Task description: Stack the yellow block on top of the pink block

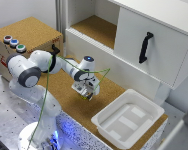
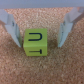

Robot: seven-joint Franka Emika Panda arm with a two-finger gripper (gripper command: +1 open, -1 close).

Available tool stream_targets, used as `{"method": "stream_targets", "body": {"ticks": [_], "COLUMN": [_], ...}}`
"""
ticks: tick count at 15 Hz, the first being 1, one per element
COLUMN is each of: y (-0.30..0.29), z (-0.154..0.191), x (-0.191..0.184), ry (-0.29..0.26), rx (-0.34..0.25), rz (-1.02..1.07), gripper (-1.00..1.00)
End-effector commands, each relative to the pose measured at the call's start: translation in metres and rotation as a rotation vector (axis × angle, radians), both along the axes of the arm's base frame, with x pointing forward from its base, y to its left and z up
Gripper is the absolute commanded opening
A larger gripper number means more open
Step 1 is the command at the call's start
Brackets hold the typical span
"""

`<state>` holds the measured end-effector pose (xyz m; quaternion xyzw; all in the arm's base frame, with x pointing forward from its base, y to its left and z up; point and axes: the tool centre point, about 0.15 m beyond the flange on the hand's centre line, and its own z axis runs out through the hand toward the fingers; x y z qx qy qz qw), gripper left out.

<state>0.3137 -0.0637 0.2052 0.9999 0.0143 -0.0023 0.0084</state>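
Cork-topped table (image 1: 64,97) fills the scene, w/ a perforated metal plate at the near edge, where the arm's base stands.

Nearest to the onlooker: white Panda arm (image 1: 31,75), folded at the elbow, a green cable looped over it. Beside it, toward the exterior view's right, a white plastic tray (image 1: 128,119) sits on the table's near corner.

Mid-scene: gripper (image 1: 86,93) reaches down over the cork, approx. centre of the table. In the wrist view the jaws stand apart, one finger (image 2: 9,29) on each side of the yellow block (image 2: 35,42); a sliver of cork shows between each finger and the cube, so no contact is seen. Block rests on the cork, between the fingers but nearer the left one, dark markings on its two visible faces. In the exterior view a yellow patch of the block shows beneath the gripper.

Pink block: not visible in either view.

Farther back: cork-topped box (image 1: 29,32) at the exterior view's left, carrying three round buttons (image 1: 14,43) in a row. Behind, a white cabinet (image 1: 139,35) w/ an open cork-floored compartment and a black door handle (image 1: 145,47).
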Motion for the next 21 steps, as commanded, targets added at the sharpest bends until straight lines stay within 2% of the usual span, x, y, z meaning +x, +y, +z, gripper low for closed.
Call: {"method": "stream_targets", "body": {"ticks": [1,6,9,12,16,21], "y": [0.006,0.014,0.039,0.061,0.084,0.098], "z": [0.005,0.028,0.054,0.066,0.077,0.07], "x": [-0.016,-0.011,0.005,0.026,0.064,0.119], "ry": [-0.043,-0.061,-0.092,-0.095,-0.108,-0.105], "rx": [-0.006,-0.043,-0.076,-0.104,-0.11,-0.083], "rz": [-0.022,-0.039,0.005,0.025,-0.005,-0.073], "gripper": [-1.0,-1.0,-1.0,-1.0,-1.0,-1.0]}}
